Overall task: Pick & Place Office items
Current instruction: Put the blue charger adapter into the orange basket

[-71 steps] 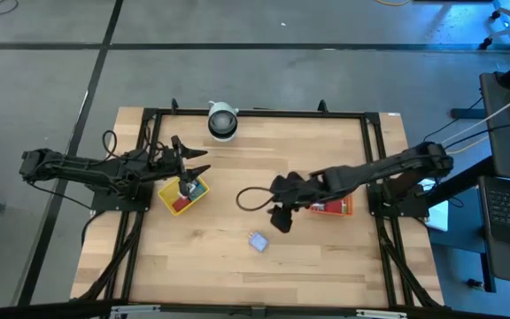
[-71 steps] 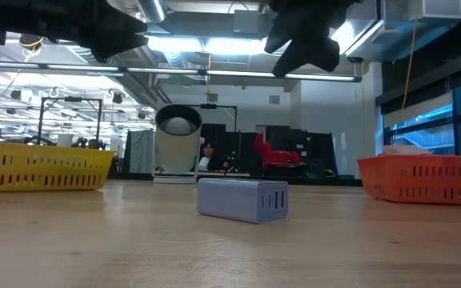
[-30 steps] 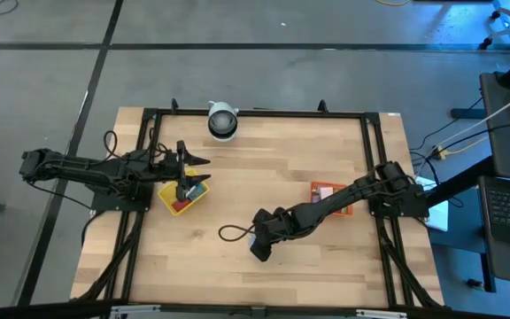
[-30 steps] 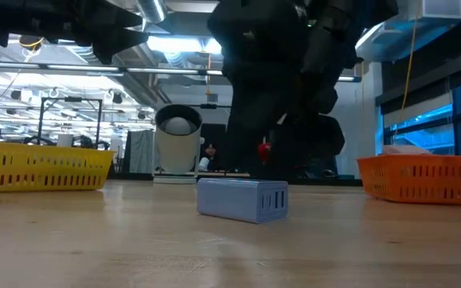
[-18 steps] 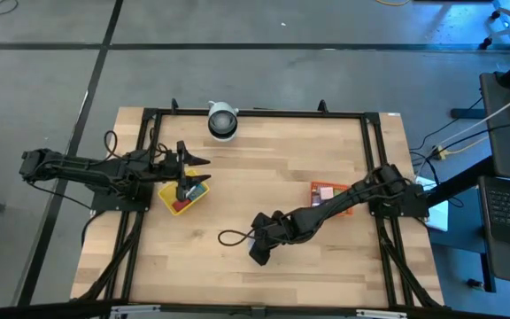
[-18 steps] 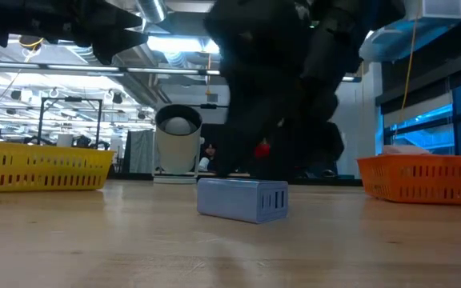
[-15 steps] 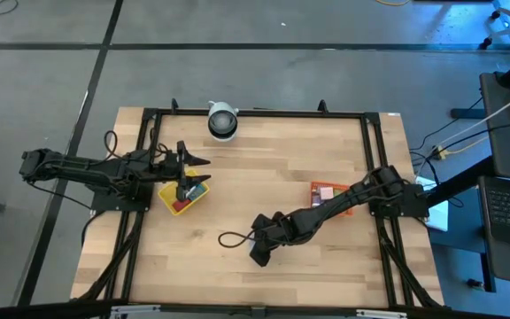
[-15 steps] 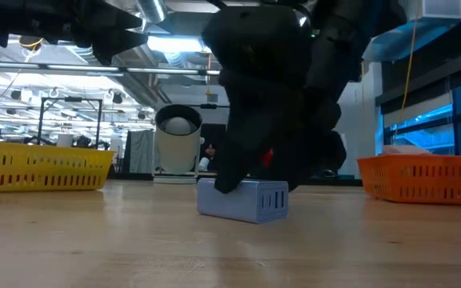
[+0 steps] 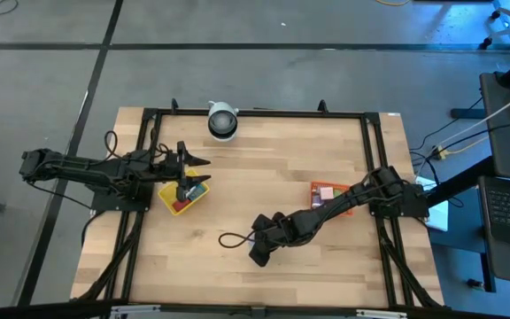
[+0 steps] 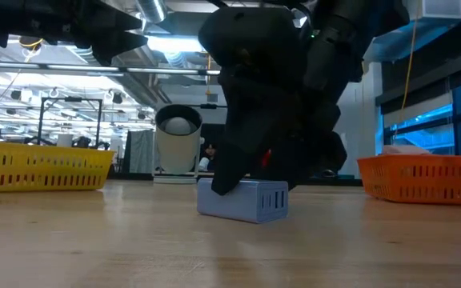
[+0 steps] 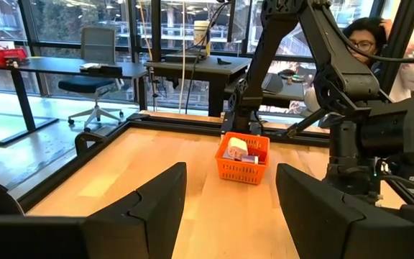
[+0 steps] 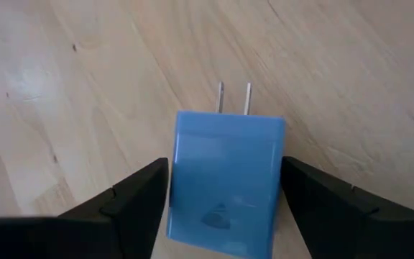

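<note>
The pale blue charger block [image 12: 225, 180] lies flat on the worktop [image 9: 264, 177], near the middle and toward the front edge, with its two metal prongs [image 12: 233, 99] pointing away from the right tool. Treat it as a rigid, smooth plastic box: probably light, with no give under pressure, and likely to slip or pivot if you pinch it off-centre. The prongs are thin, so keep the fingers off them.

Take hold on the two long flat sides, midway along the body. The right tool [image 12: 225, 198] is already placed for this: it is down at the worktop with one finger [image 12: 131, 198] on each side of the block, standing a little wider than the block. The right wrist view shows only narrow gaps at either side, and you cannot tell from it whether the pads touch yet. In the low view, the tool [image 10: 250, 180] covers the top of the block [image 10: 242, 200], which rests on the wood. Close squarely so both pads land together, or the block may skid.

The red-orange tray [image 9: 330, 197] sits well apart, toward the right side, with pieces inside.

The left tool [image 9: 187, 175] waits over the yellow tray [image 9: 182, 197] at the left, its fingers spread with nothing between them.
</note>
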